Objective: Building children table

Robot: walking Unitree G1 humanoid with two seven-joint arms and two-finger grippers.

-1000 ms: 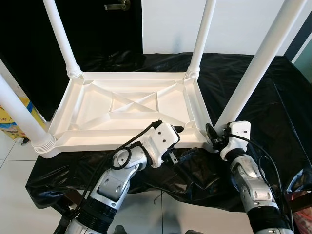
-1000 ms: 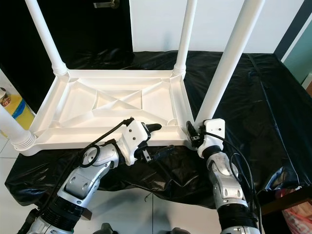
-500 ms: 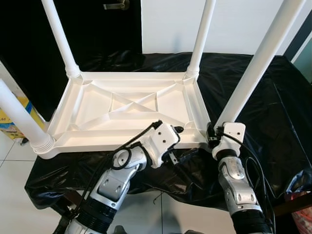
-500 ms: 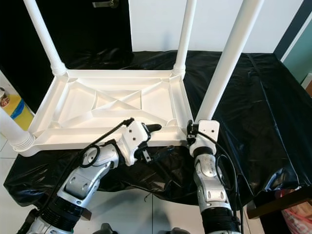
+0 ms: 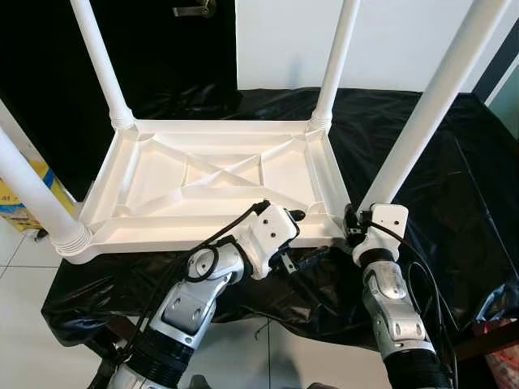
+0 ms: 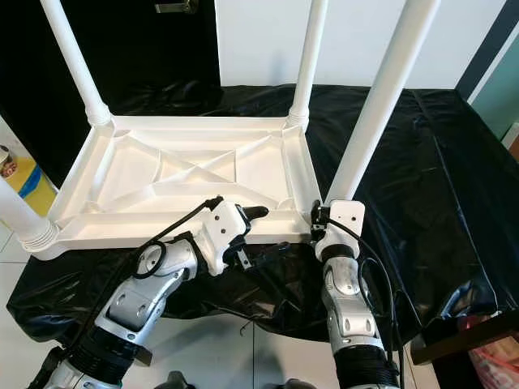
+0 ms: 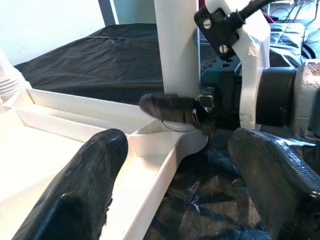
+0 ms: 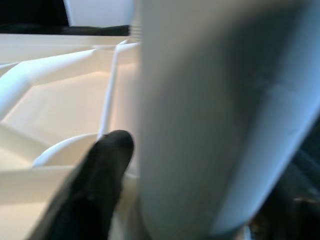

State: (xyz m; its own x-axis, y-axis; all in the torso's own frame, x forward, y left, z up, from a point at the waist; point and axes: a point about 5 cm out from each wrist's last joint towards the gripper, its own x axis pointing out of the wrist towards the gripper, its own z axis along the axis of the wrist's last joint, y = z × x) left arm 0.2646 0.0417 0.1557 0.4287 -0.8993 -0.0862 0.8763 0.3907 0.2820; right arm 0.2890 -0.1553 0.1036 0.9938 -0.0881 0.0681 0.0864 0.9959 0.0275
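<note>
A white plastic children's table [image 5: 203, 235] lies upside down on a black sheet, its four legs pointing up. My right gripper [image 5: 350, 224] is at the base of the near right leg [image 5: 422, 105]. In the right wrist view that leg [image 8: 210, 115] fills the gap beside one black finger [image 8: 100, 185], so the gripper is open around it. My left gripper [image 5: 302, 237] is open at the table's front rim, just left of that corner. One of its fingers [image 7: 90, 195] is over the ribbed underside and the other [image 7: 272, 175] is outside the rim.
The black sheet [image 5: 454, 162] covers the whole work surface and hangs over its front edge. A yellow box [image 5: 16, 207] stands on the floor at the left and a red bag [image 5: 499, 356] at the lower right. A dark door [image 5: 162, 49] is behind.
My right forearm has swung inward and stands more upright, bringing its gripper tighter against the base of the near right leg. The left arm has stayed put.
</note>
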